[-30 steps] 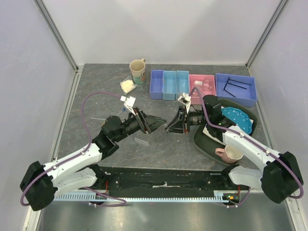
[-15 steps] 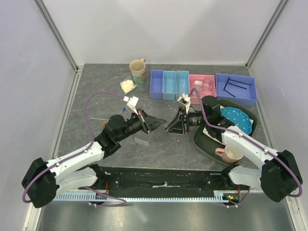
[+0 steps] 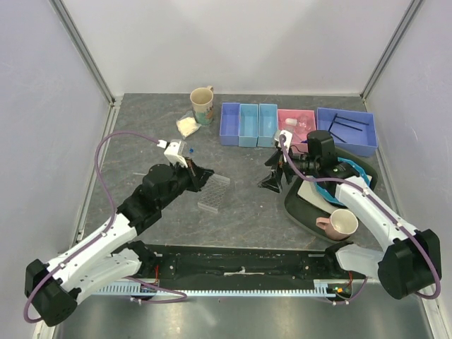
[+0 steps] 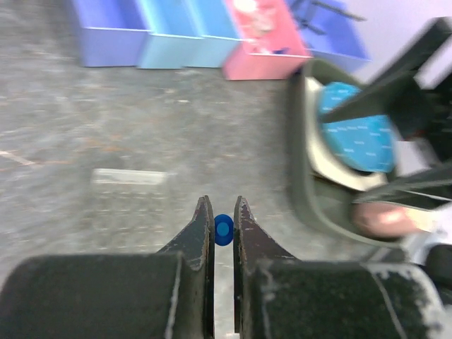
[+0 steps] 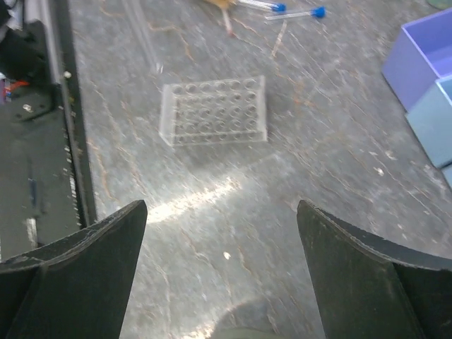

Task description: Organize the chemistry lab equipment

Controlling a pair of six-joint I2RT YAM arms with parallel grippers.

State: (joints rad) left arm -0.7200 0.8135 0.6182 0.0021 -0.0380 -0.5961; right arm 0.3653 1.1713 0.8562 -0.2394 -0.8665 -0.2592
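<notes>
My left gripper [image 4: 223, 205] is shut on a tiny blue-capped clear tube [image 4: 224, 229], whose cap shows end-on between the fingers. In the top view the left gripper [image 3: 204, 174] hangs just left of the clear plastic tube rack [image 3: 214, 192]. My right gripper [image 3: 272, 173] stands wide open and holds nothing, right of the rack; in its wrist view the right gripper [image 5: 222, 208] faces the rack [image 5: 214, 111], with two more blue-capped tubes [image 5: 311, 13] beyond. The bag of pale powder [image 3: 186, 126] lies at the back left. A white-stoppered flask [image 3: 291, 122] sits in the pink bin [image 3: 305, 135]. Black tripod rods [image 3: 346, 127] lie in the far right blue bin.
A cream mug [image 3: 203, 104] stands at the back beside the powder bag. Three blue bins [image 3: 248, 134] line the back next to the pink one. A dark tray [image 3: 300, 205] on the right holds a blue dotted plate [image 3: 349, 173] and a pink mug [image 3: 337, 224].
The left gripper closed on the tube held between both grippers. The right gripper then opened and drew back right, while the left gripper carried the tube back left and away from the front.
</notes>
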